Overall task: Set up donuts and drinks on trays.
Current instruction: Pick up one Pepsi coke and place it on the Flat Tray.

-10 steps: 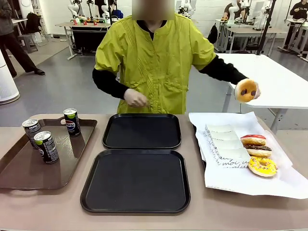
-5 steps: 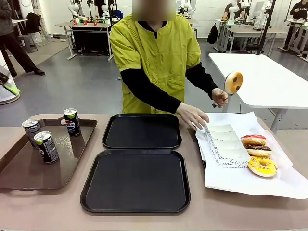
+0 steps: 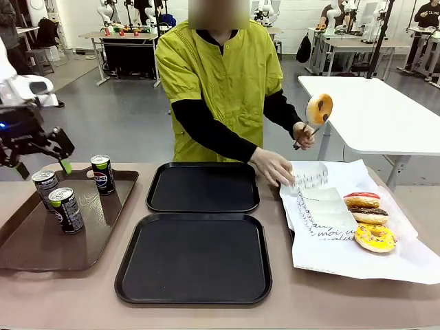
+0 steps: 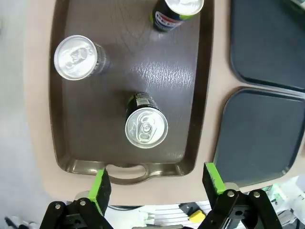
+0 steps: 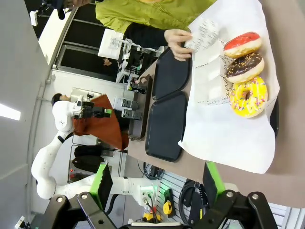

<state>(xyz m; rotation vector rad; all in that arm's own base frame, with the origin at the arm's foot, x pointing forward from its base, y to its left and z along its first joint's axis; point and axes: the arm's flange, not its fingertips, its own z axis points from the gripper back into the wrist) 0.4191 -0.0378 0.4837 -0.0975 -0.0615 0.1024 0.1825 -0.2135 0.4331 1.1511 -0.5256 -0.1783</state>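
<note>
Left wrist view: my left gripper (image 4: pixel 155 170) hangs wide open above the cans (image 4: pixel 146 127) on the brown tray (image 4: pixel 157 76). My right gripper (image 5: pixel 156 166) is open too, holding nothing.

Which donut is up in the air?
The donut held up in the person's hand; the other three lie in a row on the white paper.

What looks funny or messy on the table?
Nothing is spilled or broken. The three cans stand upright on the brown tray. The only odd thing is one donut held up in the air by the person's hand.
</note>
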